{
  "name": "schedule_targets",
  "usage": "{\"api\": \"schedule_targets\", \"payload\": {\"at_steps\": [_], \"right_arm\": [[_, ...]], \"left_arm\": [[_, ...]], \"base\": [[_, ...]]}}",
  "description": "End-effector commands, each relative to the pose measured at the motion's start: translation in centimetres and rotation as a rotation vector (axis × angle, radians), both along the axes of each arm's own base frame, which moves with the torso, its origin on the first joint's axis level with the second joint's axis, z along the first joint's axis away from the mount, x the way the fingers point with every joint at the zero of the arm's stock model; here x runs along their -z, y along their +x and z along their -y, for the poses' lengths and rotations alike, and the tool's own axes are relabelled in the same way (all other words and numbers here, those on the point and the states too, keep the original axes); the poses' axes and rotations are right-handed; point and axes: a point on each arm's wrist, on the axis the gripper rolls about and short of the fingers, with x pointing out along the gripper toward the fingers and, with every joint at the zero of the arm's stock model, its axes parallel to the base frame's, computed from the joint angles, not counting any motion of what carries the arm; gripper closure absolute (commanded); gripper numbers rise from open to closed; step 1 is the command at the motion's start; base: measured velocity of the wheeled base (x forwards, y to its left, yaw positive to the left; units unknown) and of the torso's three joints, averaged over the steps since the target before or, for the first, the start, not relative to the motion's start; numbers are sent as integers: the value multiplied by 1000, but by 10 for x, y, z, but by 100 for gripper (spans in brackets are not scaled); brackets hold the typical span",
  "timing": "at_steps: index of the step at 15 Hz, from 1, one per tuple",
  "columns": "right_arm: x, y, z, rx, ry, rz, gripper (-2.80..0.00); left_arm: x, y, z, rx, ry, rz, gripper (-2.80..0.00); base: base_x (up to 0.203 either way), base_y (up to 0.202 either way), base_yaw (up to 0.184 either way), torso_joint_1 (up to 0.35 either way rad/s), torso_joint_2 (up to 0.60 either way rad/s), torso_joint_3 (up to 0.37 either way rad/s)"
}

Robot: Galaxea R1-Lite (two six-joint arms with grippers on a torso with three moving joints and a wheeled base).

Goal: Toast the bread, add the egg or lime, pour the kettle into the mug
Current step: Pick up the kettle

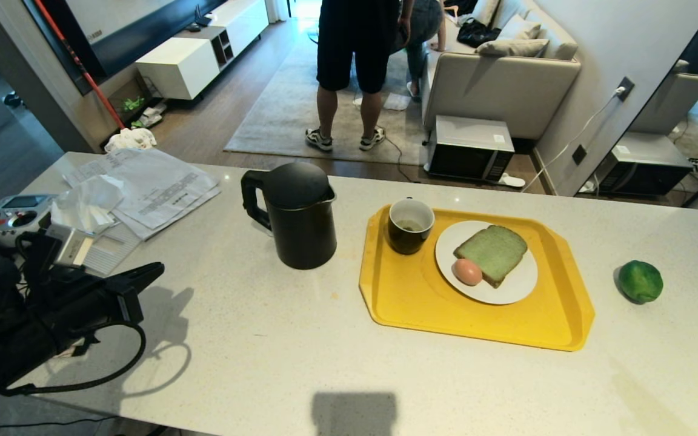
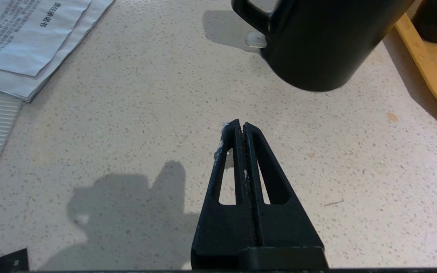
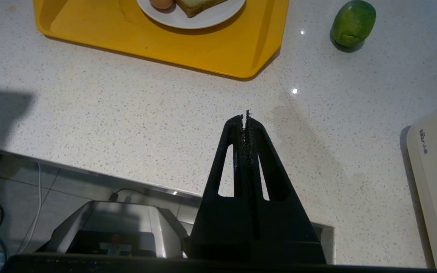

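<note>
One pale speckled stone counter before a carpeted living room.

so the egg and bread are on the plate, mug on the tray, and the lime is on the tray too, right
Not quite: the lime lies on the counter beside the tray, not on it, as the head view shows. The egg and bread are on the plate, and the mug is on the tray.
</note>
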Motion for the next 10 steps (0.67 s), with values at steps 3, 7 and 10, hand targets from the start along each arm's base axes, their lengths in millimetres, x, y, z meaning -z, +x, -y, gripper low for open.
{"api": "schedule_targets", "payload": {"at_steps": [3, 7, 10], "right_arm": [[0, 0, 0, -2, -1, -3, 0], [0, 0, 0, -2, -1, -3, 0], [0, 0, 0, -2, -1, -2, 0]], "left_arm": [[6, 24, -4, -10, 19, 24, 0], [12, 44, -7, -33, 39, 43, 0], [16, 53, -8, -32, 40, 63, 0]], "base": [[0, 0, 0, 0, 0, 0], [0, 0, 0, 0, 0, 0], [0, 0, 0, 0, 0, 0]]}}
